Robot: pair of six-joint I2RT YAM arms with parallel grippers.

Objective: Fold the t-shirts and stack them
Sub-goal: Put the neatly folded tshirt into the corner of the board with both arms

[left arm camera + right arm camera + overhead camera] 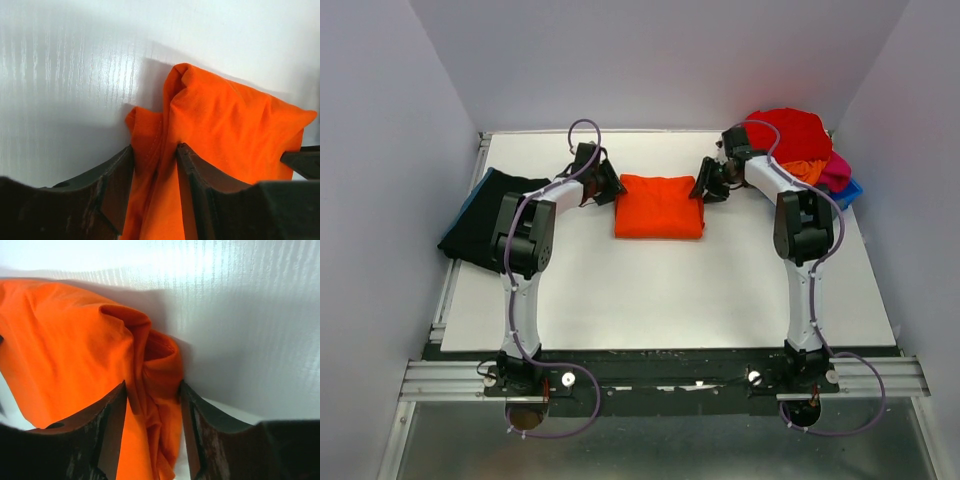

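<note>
While the orange tee lies folded into a neat rectangle on the white table, toward its far side and about midway across, both arms reach in to it from either side; the left gripper meets its left edge and the right gripper its right edge.

From the left wrist, the left gripper has a bunched fold of orange cloth filling the gap between its dark fingers; the jaws are closing on the tee but do not pinch it yet; beyond them the cloth humps up off the table into a soft ridge.

From the right wrist, the right gripper shows the same; a rolled hem of the tee sits between its fingers, not yet pressed, as it too is still closing on the cloth.

At the table's left edge a black tee lies spread flat, partly under the left arm, well apart from the orange tee.

At the far right corner a loose heap holds a red tee on top, a second orange tee under it and a magenta tee beside that; a blue bin shows just below the heap, mostly hidden.
</note>
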